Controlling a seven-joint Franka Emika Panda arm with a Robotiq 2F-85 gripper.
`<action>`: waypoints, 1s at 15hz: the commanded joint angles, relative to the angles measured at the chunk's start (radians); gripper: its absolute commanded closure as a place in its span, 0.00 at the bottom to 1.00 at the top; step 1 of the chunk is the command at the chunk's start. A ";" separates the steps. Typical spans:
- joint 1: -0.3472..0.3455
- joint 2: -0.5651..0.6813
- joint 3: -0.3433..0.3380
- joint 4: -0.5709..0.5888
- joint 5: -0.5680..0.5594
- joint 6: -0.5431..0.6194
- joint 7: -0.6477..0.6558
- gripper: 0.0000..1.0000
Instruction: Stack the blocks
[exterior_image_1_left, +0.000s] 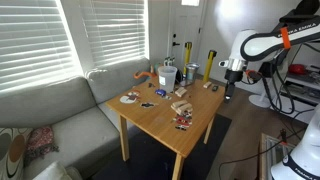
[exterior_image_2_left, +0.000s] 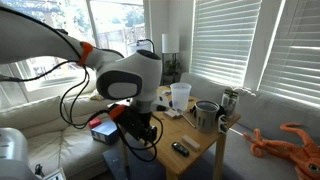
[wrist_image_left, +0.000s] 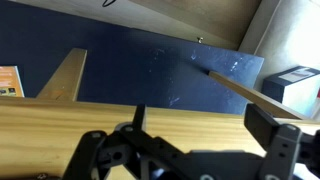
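Hunting for the blocks (exterior_image_1_left: 179, 105), can anyone spot them? (A)

Yep, in an exterior view they're small pale wood pieces bunched together near the middle of the wooden table (exterior_image_1_left: 152, 122). A little red-and-dark thing (exterior_image_1_left: 182, 122) lies just beside them, on the camera's side. The white plate (exterior_image_1_left: 130, 98) sits toward the couch (exterior_image_1_left: 60, 110), and the white cup (exterior_image_1_left: 166, 75) stands at the far end by the window blinds (exterior_image_1_left: 110, 35). (B)

Cool, and the gripper (exterior_image_1_left: 229, 90)? (A)

It hangs by the table's edge, well apart from the blocks, pointing down. Wrist view shows its fingers (wrist_image_left: 92, 148) spread wide, with the table's edge and a dark rug (wrist_image_left: 150, 70) showing past them. In an exterior view the arm (exterior_image_2_left: 120, 75) and gripper (exterior_image_2_left: 140, 130) cover a good chunk of the table, so I can't tell where the blocks are there. I can make out the cup (exterior_image_2_left: 180, 95), a metal mug (exterior_image_2_left: 205, 115) and an orange plush (exterior_image_2_left: 290, 140) on the couch. (B)
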 joint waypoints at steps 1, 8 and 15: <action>-0.032 0.005 0.030 0.001 0.015 -0.002 -0.013 0.00; -0.013 0.049 0.082 0.052 0.068 0.114 0.099 0.00; -0.020 0.214 0.257 0.288 0.042 0.035 0.496 0.00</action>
